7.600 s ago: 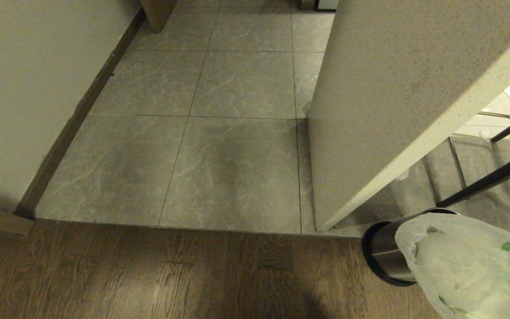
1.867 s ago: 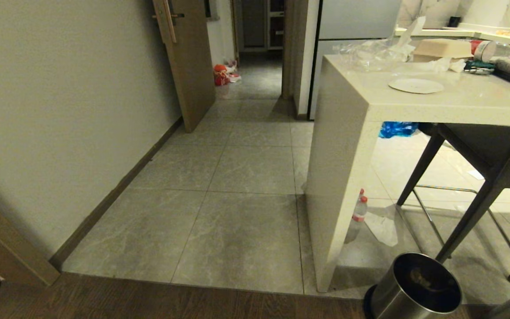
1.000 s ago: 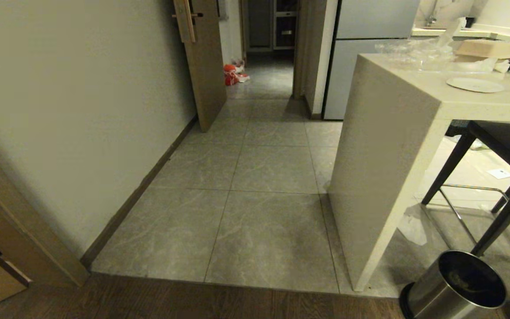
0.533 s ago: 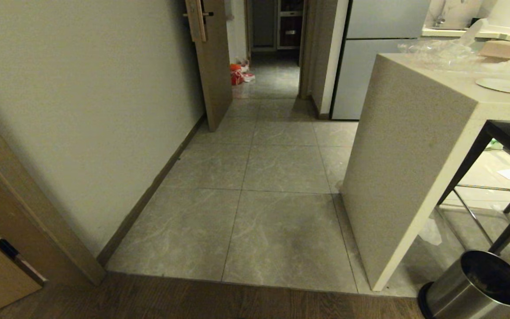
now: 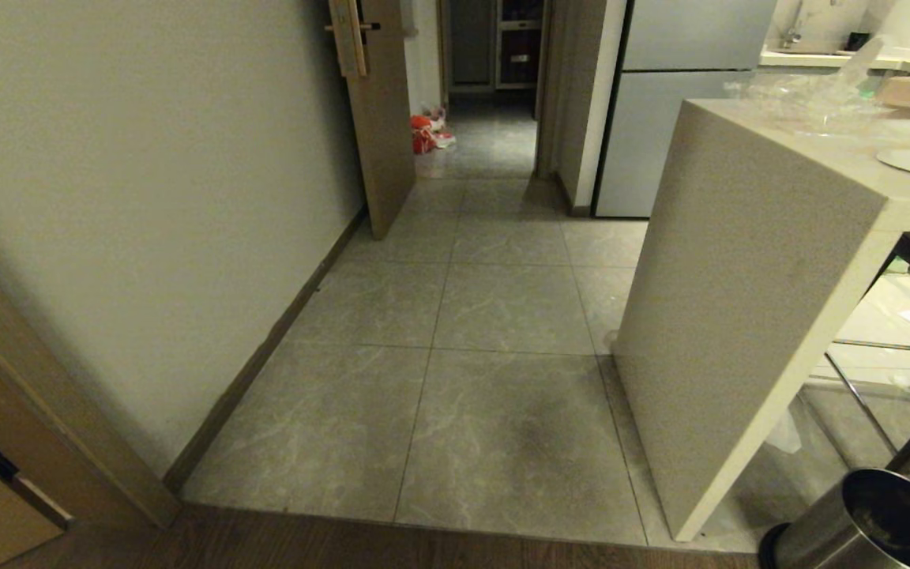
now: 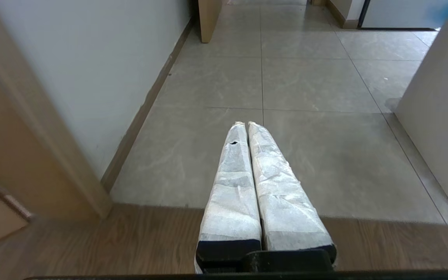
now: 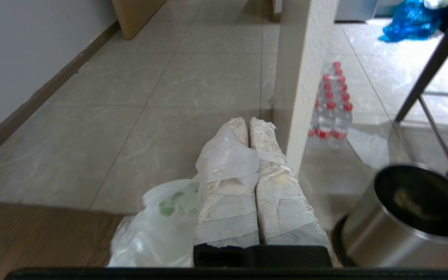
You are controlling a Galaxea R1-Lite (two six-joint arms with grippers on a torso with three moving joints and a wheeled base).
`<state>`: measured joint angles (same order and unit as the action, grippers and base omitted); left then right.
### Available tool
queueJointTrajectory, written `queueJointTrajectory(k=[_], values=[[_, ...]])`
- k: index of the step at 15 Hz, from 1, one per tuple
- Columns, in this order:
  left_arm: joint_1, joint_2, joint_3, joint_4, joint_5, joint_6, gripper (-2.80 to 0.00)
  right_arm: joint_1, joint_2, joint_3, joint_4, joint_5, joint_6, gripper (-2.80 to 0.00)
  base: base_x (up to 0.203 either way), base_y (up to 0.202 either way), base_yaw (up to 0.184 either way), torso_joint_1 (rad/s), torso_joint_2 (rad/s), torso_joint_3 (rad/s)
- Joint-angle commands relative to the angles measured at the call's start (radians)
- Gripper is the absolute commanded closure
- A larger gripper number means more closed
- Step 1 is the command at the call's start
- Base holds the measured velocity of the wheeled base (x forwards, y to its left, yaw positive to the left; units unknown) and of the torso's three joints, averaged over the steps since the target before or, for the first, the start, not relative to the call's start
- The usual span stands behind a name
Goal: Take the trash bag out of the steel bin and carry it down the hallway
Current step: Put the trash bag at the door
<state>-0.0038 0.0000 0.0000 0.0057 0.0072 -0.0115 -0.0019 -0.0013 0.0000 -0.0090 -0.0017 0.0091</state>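
The bag (image 7: 161, 225) is already out of the bin (image 7: 403, 221). In the right wrist view it hangs under the right gripper (image 7: 249, 124), and a strip of its thin plastic is drawn up between the two wrapped fingers (image 7: 282, 194), which are pressed together on it. Green printed scraps show through the plastic. The bag hangs above the edge where the dark wood floor (image 7: 33, 237) meets the grey tiles.

The bin stands just beside the bag, on the robot's right, near the foot of the counter (image 5: 747, 316). Its inside looks dark and I see no liner in it, so I judge the first part of the task as done.

The left gripper (image 6: 247, 126) holds nothing; its fingers are pressed together with no gap, and it points forward over the same floor edge.

What is left is the carrying. The hallway (image 5: 494, 316) opens ahead in the head view, between the cream wall (image 5: 147, 197) on the left and the counter on the right, and it leads past a half-open door (image 5: 380, 118) to a darker passage. An orange-red bag (image 5: 423, 134) lies on the floor far down there. The robot seems to stand at the very start of the tiles, so in my judgement almost the whole way down the hallway is not yet travelled.

A pack of bottles (image 7: 331, 105) stands behind the counter, out of the path.
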Motion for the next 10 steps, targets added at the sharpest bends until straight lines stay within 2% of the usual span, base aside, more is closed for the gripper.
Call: queueJointTrajectory(k=[1, 10], values=[[0.001, 0.000, 0.002, 0.000, 0.000, -0.001, 0.00, 0.000, -0.002, 0.003, 0.000, 0.000, 0.000, 0.00, 0.192, 0.000, 0.003, 0.002, 0.00, 0.002], [0.001, 0.000, 0.002, 0.000, 0.000, -0.001, 0.00, 0.000, -0.002, 0.003, 0.000, 0.000, 0.000, 0.00, 0.189, 0.000, 0.001, 0.002, 0.00, 0.002]])
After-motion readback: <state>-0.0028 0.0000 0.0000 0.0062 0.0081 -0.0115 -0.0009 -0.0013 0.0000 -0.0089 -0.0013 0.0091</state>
